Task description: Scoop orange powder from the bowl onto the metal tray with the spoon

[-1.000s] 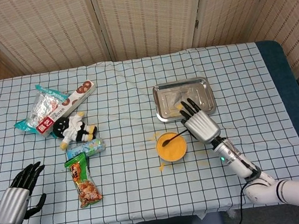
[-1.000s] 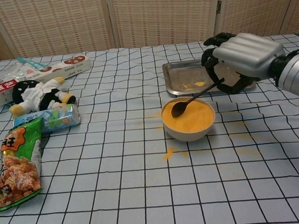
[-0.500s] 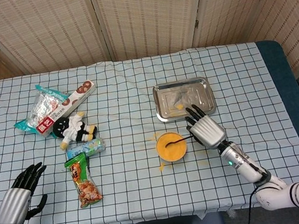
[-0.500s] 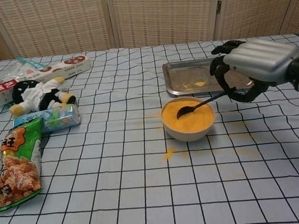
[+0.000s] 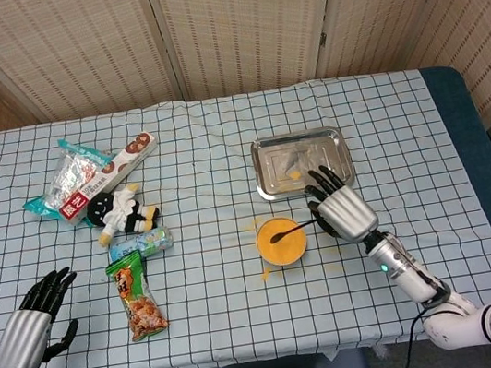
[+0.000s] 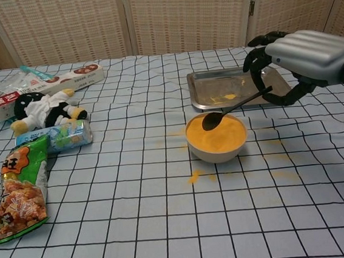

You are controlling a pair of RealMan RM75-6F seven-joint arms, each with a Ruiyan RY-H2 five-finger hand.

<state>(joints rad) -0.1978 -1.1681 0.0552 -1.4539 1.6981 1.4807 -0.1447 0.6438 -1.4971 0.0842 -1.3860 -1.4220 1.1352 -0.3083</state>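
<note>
Orange powder [image 6: 219, 136] fills the bowl [image 5: 281, 240], which sits on the counter [image 5: 209, 190] just in front of the metal tray [image 5: 299, 161], so each load has only a short way to travel. The right hand [image 6: 304, 61] has its fingers [image 6: 257, 60] curled round the far end of the spoon [image 6: 234, 108], holding the handle out to the side so the dark scoop hangs over the powder at the bowl's far rim. Whether the scoop carries any powder is hard to say from here; it looks dark and nearly bare. A small orange patch already lies on the tray, and some spill marks the cloth beside the bowl. The left hand [image 5: 32, 320] rests at the counter's near left corner, fingers apart and holding nothing, well clear of the snack packets [image 5: 137, 299] and the work.
</note>
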